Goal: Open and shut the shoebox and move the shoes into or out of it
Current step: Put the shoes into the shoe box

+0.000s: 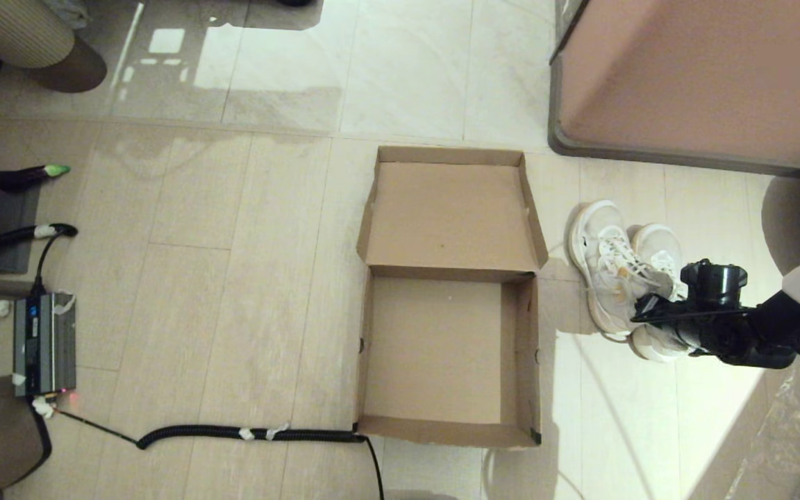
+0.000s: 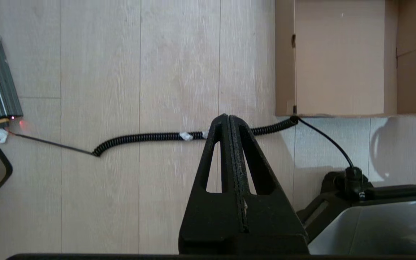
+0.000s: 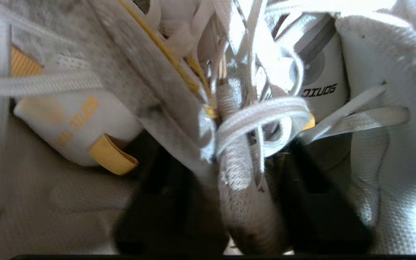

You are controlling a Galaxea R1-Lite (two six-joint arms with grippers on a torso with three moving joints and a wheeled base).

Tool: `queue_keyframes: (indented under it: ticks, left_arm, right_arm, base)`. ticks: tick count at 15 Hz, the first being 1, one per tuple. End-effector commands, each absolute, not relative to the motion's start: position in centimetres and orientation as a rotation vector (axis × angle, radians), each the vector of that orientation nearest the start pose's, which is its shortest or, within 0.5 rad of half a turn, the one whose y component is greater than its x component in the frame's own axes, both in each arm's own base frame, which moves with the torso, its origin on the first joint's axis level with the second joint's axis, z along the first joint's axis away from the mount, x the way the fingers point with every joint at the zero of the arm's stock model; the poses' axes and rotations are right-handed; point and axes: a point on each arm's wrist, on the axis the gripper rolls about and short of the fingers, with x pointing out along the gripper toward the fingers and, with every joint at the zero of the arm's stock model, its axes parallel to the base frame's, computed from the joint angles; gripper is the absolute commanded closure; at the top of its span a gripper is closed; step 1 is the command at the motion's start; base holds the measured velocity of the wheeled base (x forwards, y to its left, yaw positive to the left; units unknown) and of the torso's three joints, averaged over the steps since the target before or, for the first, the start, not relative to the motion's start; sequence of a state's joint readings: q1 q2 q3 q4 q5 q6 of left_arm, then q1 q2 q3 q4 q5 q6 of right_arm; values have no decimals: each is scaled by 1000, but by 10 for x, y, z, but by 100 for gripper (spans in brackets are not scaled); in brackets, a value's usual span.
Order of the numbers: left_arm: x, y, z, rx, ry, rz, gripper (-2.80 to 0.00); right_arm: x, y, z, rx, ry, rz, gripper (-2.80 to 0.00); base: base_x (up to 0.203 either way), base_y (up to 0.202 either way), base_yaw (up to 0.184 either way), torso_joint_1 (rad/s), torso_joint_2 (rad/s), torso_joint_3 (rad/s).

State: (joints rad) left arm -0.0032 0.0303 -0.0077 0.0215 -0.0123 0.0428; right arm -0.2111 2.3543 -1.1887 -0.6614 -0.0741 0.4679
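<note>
Right gripper point(image 3: 246, 173) is sitting right in the shoes point(image 1: 622, 267), fingers point(image 3: 168, 202) straddling the inner collar walls of the two sneakers and closing on them, laces draped over the grip. In the head view the right arm is coming in from the robot's right, gripper over the heel end of the pair. Shoes are resting side by side on the floor tiles point(image 1: 650, 417), just beside the shoebox point(image 1: 435, 361) on its right, not touching it.

Shoebox is lying open, lid flap point(image 1: 450, 215) folded flat on the far side, nothing showing inside.

Left gripper point(image 2: 229, 119) is hanging above the floor near the box's near-left corner, fingers pressed together, holding nothing.

Coiled black cable point(image 1: 247, 434) is running along the floor from that corner to a grey electronics unit point(image 1: 42, 344) on the left. Large pinkish-brown block point(image 1: 698, 76) is standing beyond the shoes.
</note>
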Motion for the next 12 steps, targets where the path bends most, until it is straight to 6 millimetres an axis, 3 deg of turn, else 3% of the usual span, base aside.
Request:
queue_keyframes:
  ticks: [1,4,12]
  left_arm:
    - [-23,0,76,43,21,-16,0]
    - [-23,0,76,41,9,-16,0]
    - [-23,0,75,15,3,-5,0]
  right_arm:
    - [428,-94,23,492,467,-403,0]
    - [410,-91,35,477,512,-399,0]
    - [309,-61,140,491,594,-165,0]
  base:
    - [0,0,0,0,0,0]
    - [0,0,0,0,0,0]
    - [0,0,0,0,0,0]
